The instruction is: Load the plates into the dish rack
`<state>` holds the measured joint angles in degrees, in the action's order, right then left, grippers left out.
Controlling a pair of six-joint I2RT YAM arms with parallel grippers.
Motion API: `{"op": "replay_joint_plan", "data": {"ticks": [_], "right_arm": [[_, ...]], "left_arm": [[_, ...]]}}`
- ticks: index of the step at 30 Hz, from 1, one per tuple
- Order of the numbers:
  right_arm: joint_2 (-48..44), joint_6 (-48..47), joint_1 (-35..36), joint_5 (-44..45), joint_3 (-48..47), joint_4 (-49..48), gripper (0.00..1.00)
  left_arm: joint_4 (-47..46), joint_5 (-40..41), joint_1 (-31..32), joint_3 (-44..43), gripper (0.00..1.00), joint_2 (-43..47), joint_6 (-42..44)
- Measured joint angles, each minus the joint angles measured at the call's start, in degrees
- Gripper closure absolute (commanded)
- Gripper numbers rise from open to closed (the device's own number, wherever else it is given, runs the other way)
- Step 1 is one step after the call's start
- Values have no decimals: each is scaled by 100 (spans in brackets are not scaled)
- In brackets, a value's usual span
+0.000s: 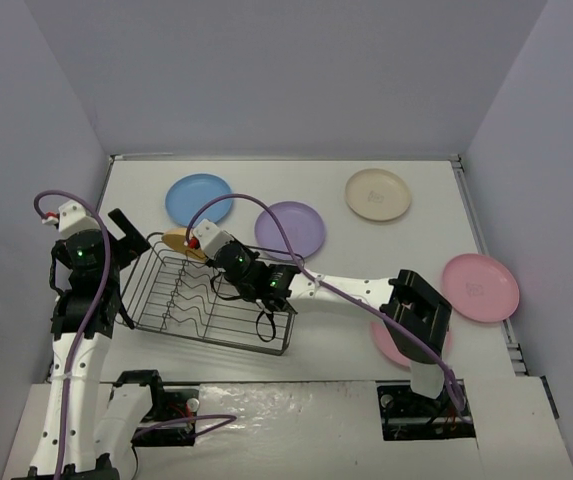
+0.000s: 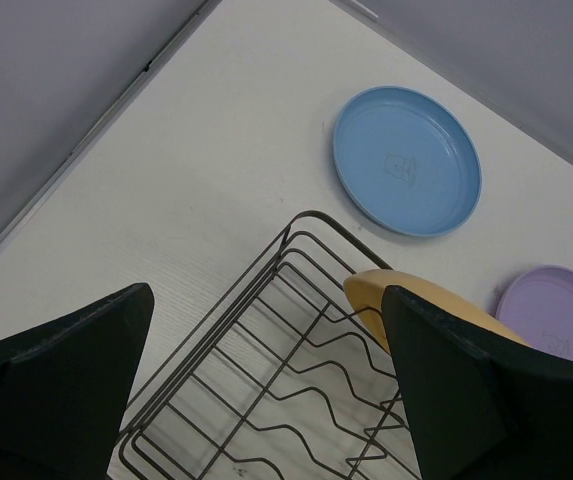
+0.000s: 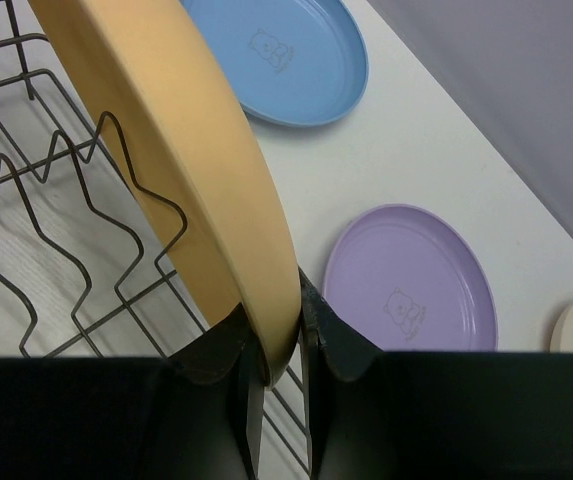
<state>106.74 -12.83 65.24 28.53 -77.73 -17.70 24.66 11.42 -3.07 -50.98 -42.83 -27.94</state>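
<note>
Plates were the business here, and the yellow-orange plate [image 3: 196,170] was the one in hand. The right gripper [image 3: 281,345] was closed on its rim, one finger on each face, with the plate gripped on edge and leaning over the wavy dividers of the dish rack [image 1: 191,300]. From above, the plate sat at the rack's far end, near its left corner. Whether its lower edge had met the wire yet could not be told, since that edge ran out of the wrist view.

I judged this to be the first loading step, as no plate stood in the rack. The next move called for bringing the plate more upright, easing its lower edge into a gap between two dividers, and letting go only once the wire bore it (a leaning plate could slide flat).

The left gripper [image 2: 266,295] hung wide open and empty over the rack's far left corner, just beside the plate.

The other plates lay flat on the table: blue plate [image 1: 198,198] and purple plate [image 1: 289,229] beyond the rack, cream plate [image 1: 377,194] farther right, one pink plate [image 1: 479,287] at the right edge, and a second pink plate [image 1: 391,345] partly hidden under the right arm.
</note>
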Motion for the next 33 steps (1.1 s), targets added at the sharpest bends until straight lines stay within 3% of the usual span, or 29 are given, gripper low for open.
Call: {"op": "replay_joint_plan", "data": {"ticks": [17,23,33], "right_arm": [[3,-1382,305,1036,-7,-1082,100],[-11,-1510,344,1054,-16,-1966,100],[-391,-1534,347,914,355,-2068,100]], "left_arm": [[1,20,0,0,3,-2,2],[1,44,0,0,3,-9,2],[3,58,0,0,3,-20,0]]}}
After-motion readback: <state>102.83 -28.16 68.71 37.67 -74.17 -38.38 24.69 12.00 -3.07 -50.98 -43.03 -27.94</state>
